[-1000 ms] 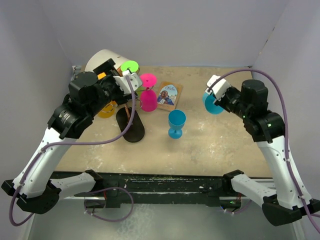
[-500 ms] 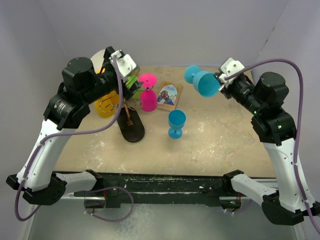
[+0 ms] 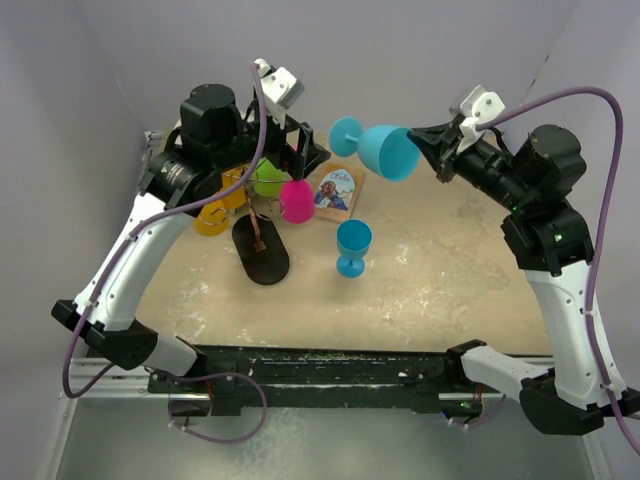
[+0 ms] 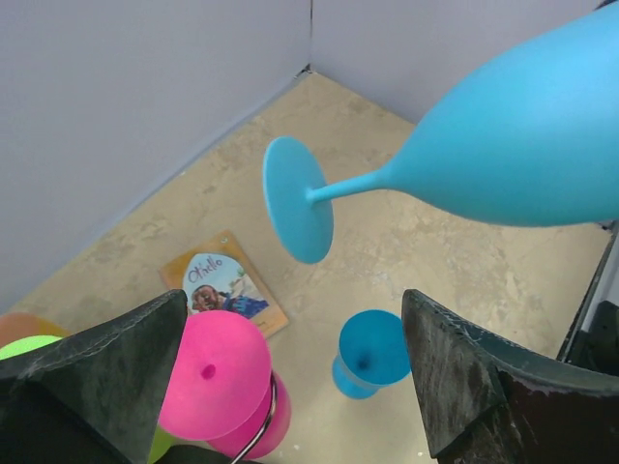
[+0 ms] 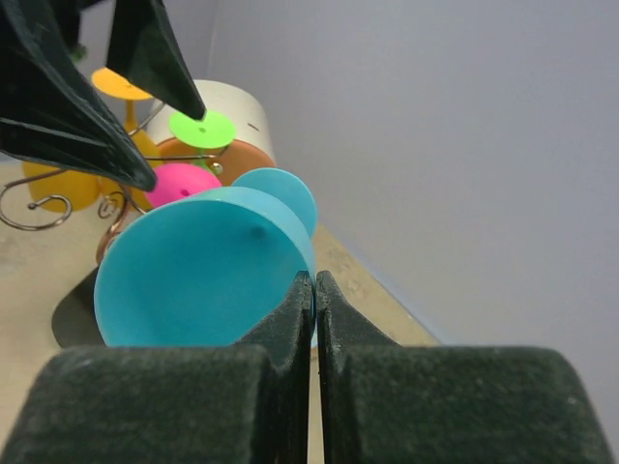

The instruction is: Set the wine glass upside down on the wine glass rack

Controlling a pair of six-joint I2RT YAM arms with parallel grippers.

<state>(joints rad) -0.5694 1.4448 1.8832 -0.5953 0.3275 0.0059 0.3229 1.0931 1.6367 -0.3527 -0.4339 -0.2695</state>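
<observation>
My right gripper (image 3: 428, 140) is shut on the rim of a light blue wine glass (image 3: 388, 150) and holds it on its side in the air, foot (image 3: 346, 131) pointing left. It pinches the rim in the right wrist view (image 5: 315, 280). My left gripper (image 3: 308, 152) is open and empty, raised above the wine glass rack (image 3: 262, 252), just left of and apart from the glass's foot (image 4: 298, 198). The rack's wire arms hold a pink glass (image 3: 296, 198), a green glass (image 3: 268, 180) and a yellow glass (image 3: 213, 215), all upside down.
A second blue glass (image 3: 352, 247) stands upright on the table right of the rack. A small book (image 3: 338, 190) lies behind it. A white cylinder with an orange inside (image 5: 232, 111) stands at the back left. Walls close in on three sides.
My right arm lifted the blue glass and carried it left, turning its foot towards the left arm. My left gripper moved right, towards the glass's foot.
</observation>
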